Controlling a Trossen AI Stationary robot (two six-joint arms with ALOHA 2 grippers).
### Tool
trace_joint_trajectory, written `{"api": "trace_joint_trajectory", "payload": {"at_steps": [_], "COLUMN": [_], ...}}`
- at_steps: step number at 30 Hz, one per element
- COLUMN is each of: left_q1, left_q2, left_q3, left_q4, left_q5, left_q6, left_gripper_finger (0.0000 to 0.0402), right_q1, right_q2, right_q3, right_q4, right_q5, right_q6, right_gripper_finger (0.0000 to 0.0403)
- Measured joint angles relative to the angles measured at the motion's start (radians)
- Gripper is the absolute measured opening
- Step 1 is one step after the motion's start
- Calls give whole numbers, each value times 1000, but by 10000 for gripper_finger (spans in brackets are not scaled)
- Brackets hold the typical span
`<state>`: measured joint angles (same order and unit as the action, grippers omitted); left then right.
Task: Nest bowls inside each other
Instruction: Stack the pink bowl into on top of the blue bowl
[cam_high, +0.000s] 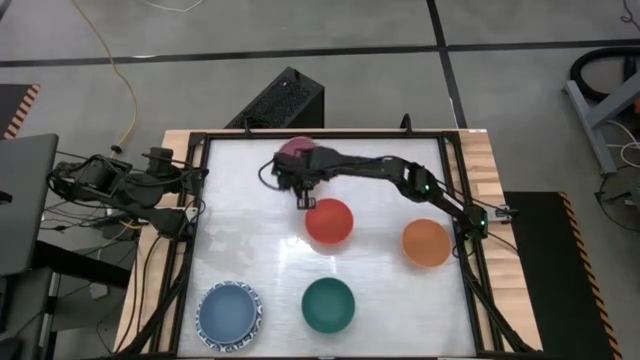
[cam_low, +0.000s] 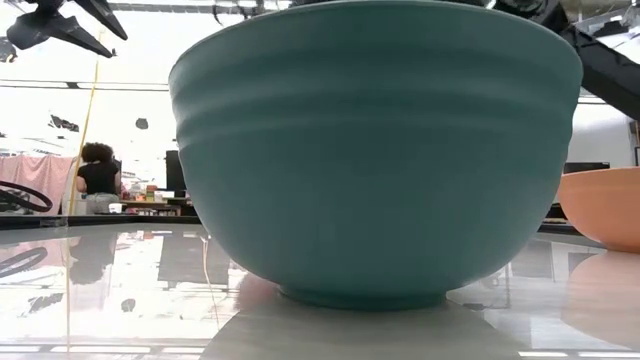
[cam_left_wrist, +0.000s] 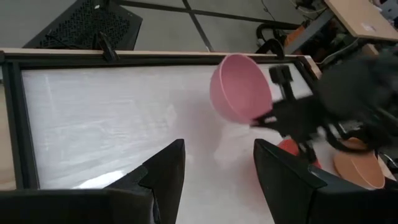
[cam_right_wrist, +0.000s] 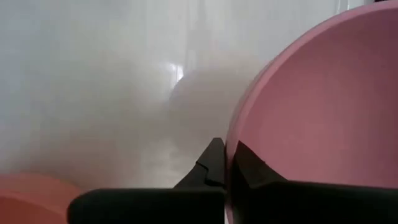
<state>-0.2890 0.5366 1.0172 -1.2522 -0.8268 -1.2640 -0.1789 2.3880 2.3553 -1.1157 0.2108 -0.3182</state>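
A pink bowl (cam_high: 296, 149) is at the far middle of the white table, tilted in the left wrist view (cam_left_wrist: 239, 87), with my right gripper (cam_right_wrist: 227, 149) shut on it. A red bowl (cam_high: 329, 222) stands just nearer, an orange bowl (cam_high: 427, 243) to its right, a dark green bowl (cam_high: 328, 305) at the near middle and a blue-patterned bowl (cam_high: 229, 315) at the near left; each rests on its base. My left gripper (cam_left_wrist: 214, 165) hangs open over the table's left edge (cam_high: 185, 195), holding nothing. My right gripper pinches the pink bowl's rim (cam_right_wrist: 231, 140), one finger (cam_right_wrist: 249, 169) inside the bowl and the other (cam_right_wrist: 208, 165) outside. The fingers slant down from the table's right side. The bowl sits tilted in the hold; whether its base touches the table I cannot tell.
The table has a black frame (cam_high: 195, 250) around its white top. The low view is filled by the green bowl (cam_low: 375, 150), with the orange bowl (cam_low: 605, 205) at its right. A person (cam_low: 98, 175) stands in the room far behind. Free surface lies at the far left.
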Motion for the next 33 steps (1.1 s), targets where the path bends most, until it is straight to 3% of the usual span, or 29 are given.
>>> {"api": "trace_joint_trajectory", "payload": {"at_steps": [8,14,23,33], "left_q1": [0,0,0,0], "left_q2": [0,0,0,0], "left_q3": [0,0,0,0], "left_q4": [0,1,1,1], "left_q5": [-3,-20,-36,-37], "left_q6": [-4,-13,-31,-57], "left_gripper_finger": [180,180,180,180], "right_q1": [139,240,346,411], "right_q2": [-47,-69,-72,-70], "right_q3": [0,0,0,0], "right_q4": [160,263,480,606], "right_q5": [0,-60,-227,-499], "right_q6": [-267,-477,-627,-714], "right_gripper_finger": [9,9,9,9]}}
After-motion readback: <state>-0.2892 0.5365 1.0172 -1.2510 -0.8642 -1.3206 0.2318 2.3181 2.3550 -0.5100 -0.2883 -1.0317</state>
